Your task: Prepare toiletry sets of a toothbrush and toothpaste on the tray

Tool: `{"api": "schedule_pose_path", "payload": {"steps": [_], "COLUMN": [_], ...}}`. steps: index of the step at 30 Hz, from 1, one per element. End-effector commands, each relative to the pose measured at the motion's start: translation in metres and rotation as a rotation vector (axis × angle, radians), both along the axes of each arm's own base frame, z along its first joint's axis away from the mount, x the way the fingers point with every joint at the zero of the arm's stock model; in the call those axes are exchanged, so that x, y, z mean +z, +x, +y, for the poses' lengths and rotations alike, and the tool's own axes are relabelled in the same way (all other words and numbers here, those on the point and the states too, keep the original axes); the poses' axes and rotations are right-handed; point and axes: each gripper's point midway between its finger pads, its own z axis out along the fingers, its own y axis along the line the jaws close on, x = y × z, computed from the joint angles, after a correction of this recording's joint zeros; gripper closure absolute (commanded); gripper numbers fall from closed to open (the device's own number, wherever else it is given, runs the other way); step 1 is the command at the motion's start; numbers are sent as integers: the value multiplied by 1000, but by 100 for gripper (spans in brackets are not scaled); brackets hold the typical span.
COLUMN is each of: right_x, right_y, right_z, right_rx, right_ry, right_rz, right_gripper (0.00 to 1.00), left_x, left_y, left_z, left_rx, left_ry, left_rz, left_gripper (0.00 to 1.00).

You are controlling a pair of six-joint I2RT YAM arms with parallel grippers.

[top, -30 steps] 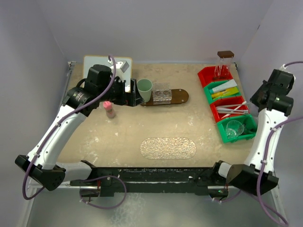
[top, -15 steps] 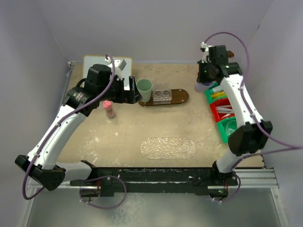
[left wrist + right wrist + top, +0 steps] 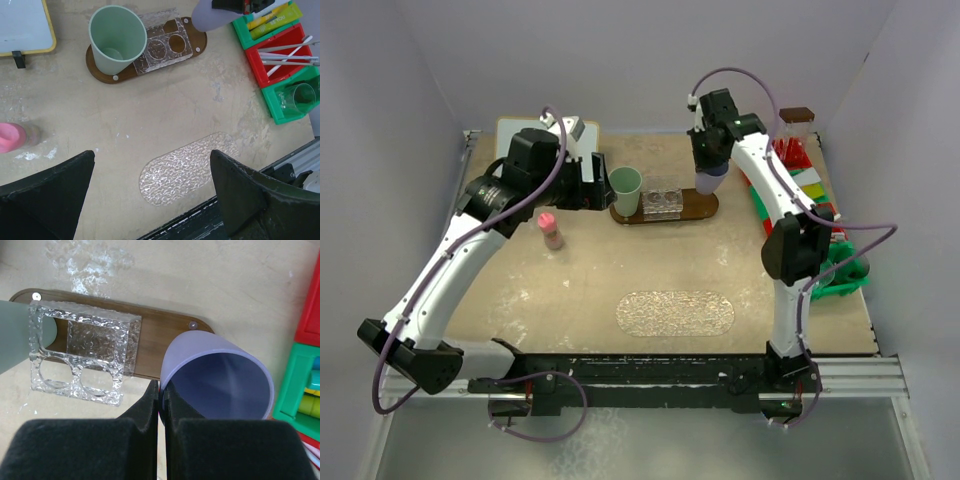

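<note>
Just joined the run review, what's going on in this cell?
The right gripper is shut on the rim of a lavender cup, holding it tilted over the right end of the brown tray. A green cup stands on the tray's left end, beside a clear two-hole rack. The left gripper hangs open near the green cup, empty. Toothbrushes and toothpaste tubes lie in their bins.

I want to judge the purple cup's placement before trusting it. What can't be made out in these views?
1. Base of the purple cup: right wrist view, hidden by its own wall; contact with the brown tray unclear.
2. The near green bin: top view, partly covered by the right arm.
3. The pink-capped bottle: left wrist view, blurred, cut by the left edge.
4. The green cup: right wrist view, cut by the left edge.
</note>
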Motion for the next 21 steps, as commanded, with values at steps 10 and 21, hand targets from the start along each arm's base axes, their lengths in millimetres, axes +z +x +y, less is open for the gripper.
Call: {"api": "schedule_pose_path", "payload": {"steps": [10,21], "right_x": [-18,-40], "right_y": [6,9], "right_z": [11,11], "right_rx": [-42,-66], "right_ry": [4,-16], "right_rz": [32,59], "right_gripper": [100,100], "left_x": [18,20], "left_y": [6,7], "left_z": [12,14], "left_rx": [15,7], "left_ry": [50,77], "left_rz": [-66,-80], "left_gripper": [7,7]}}
